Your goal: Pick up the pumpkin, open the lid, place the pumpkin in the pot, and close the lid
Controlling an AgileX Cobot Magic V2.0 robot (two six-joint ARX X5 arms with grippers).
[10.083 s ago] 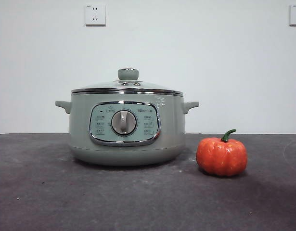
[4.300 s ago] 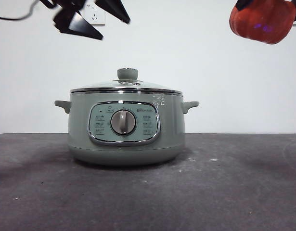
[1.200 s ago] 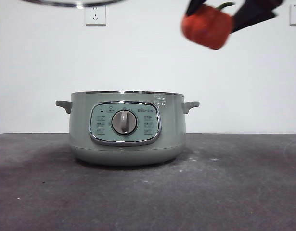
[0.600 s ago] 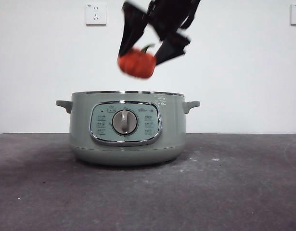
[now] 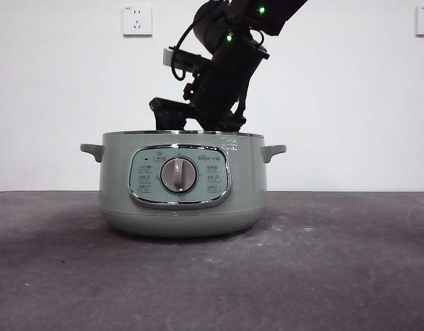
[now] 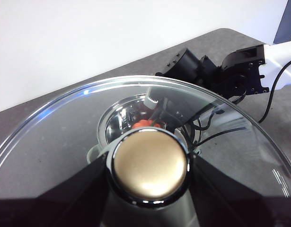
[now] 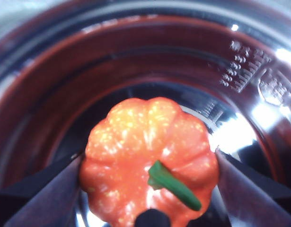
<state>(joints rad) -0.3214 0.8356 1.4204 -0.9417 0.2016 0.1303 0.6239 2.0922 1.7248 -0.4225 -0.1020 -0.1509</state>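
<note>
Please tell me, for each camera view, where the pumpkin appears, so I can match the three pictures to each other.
Front view: not visible; the pot's wall hides it, and the right arm reaches down into the pot.
Left wrist view: a small orange patch of the pumpkin, seen through the lid held by the left gripper.
Right wrist view: large and central, between the jaws of the right gripper, inside the pot.
Shared landmark: the pot.
</note>
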